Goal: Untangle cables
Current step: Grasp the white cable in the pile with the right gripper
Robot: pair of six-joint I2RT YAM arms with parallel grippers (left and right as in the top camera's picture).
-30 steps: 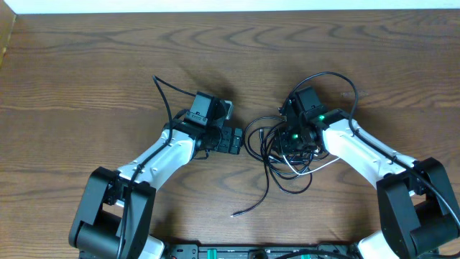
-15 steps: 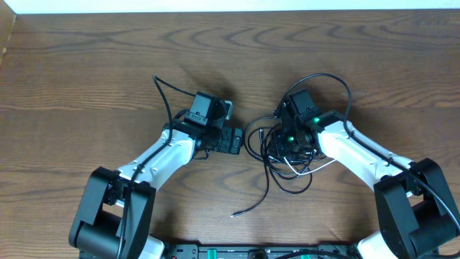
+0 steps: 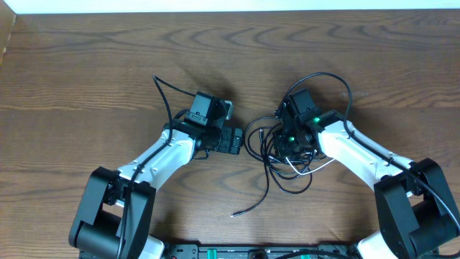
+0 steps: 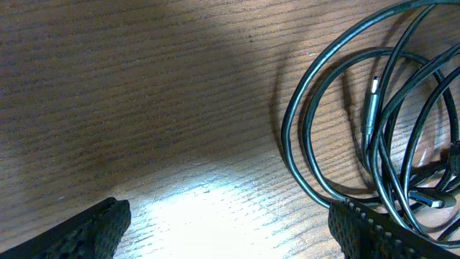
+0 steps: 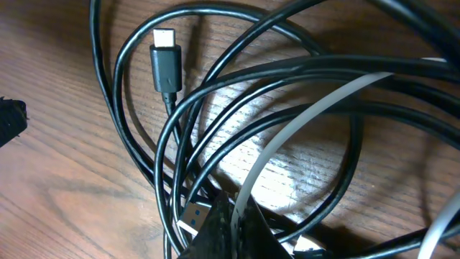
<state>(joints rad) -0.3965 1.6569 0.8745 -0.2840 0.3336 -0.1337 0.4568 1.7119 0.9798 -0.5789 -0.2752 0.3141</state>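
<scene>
- Right gripper: the fingers are together, with their tips set down in the heap of cables. Whether a strand is pinched between them cannot be told.
- Right wrist view, around the tips: several black strands loop over one another. The white cable curves in from 2 o'clock and runs over the fingertips.
- Same view, at 11 o'clock from the tips: a black plug with a silver end lies flat on the worktop, inside the outermost black loop.
- Left gripper: the fingers are wide apart, one in each lower corner of the left wrist view, with only bare wood between them.
- Left wrist view, at 2 o'clock from that gap: the near edge of the heap shows as nested black loops. They lie just beside the right-hand fingertip.
- Overhead view: the heap sits at 3 o'clock from the left gripper and under the right gripper.
- Above the heap, the right arm's own black cable arches out toward 1 o'clock.
- A single black tail runs toward 7 o'clock and ends in a loose end that lies apart from everything else.
</scene>
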